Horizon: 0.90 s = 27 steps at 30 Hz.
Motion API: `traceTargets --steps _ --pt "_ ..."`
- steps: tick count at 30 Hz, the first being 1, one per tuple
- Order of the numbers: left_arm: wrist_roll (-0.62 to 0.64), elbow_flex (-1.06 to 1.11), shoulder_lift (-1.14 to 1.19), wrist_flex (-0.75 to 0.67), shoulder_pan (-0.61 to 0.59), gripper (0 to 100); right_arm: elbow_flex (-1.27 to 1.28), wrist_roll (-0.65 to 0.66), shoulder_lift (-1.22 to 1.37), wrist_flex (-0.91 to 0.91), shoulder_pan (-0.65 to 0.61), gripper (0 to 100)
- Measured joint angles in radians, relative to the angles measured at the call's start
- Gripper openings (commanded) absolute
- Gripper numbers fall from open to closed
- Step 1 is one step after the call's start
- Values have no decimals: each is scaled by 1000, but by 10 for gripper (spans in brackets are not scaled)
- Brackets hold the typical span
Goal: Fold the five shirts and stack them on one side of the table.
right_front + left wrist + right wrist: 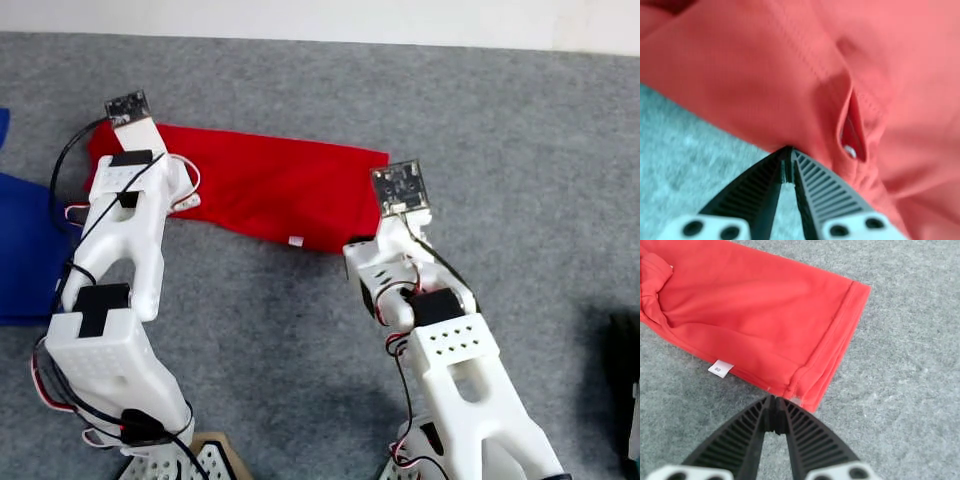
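Left hand [786,156] and right hand [774,404], each pressed together, sit by folded red shirt [280,190].

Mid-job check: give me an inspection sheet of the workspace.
Surface: grey carpet.
Job's things: red shirt lies as a long band mid-table; blue shirt at the high view's left edge.
Clutter: dark thing at the right edge, unidentifiable.
Grippers: left jaws shut at the red shirt's edge; right jaws shut at its hem corner; grip on cloth unclear.
Cables: black and coloured wires hang in loops.
Surroundings: pale strip beyond the carpet.
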Motion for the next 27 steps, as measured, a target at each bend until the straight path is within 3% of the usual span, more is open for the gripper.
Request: traceTargets --steps 9,20,27 --pt "0 -51 2 -104 9 6 0 0 0 0 0 9" --pt "0 -52 2 -21 37 6 0 0 0 0 0 9" --pt "0 -52 2 -100 38 6 38 0 0 -26 0 9"
